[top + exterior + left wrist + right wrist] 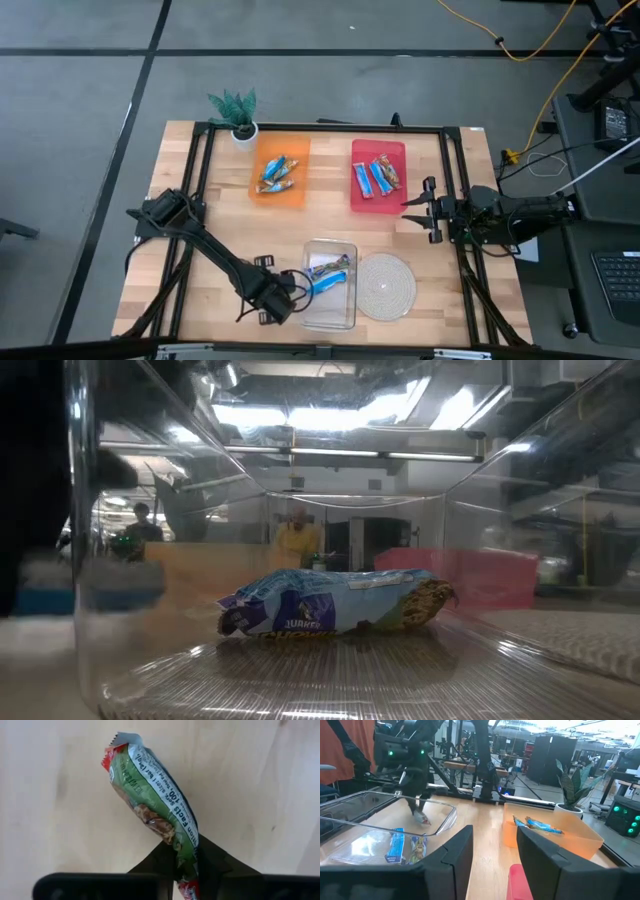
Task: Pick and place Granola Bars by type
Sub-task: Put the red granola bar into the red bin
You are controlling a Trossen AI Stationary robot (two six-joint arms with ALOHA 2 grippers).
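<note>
**With one bar lifted, sorting is well past halfway**

While the left claw [186, 870] pinches the end of a green-faced granola bar [150, 800] above the bare worktop [200, 250], just beside the clear tray [330, 312], we count what is sorted and what is left. Our left wrist view shows the fingers closed tight on the wrapper's lower end, the bar hanging free of the wood.

In the orange tray [262, 185] we see about three blue-wrapped bars [277, 172]. In the red tray [362, 200] lie two blue bars and a brown one [387, 172]. The clear tray keeps roughly two bars [330, 270], one blue, one blue with a granola picture [330, 605].

Our right claw [432, 210] waits beside the red tray, its fingers [445, 865] standing partly apart around nothing.

We judge most bars are placed; the held one needs a tray, then the last two. The round woven mat [386, 285] sits bare.
</note>
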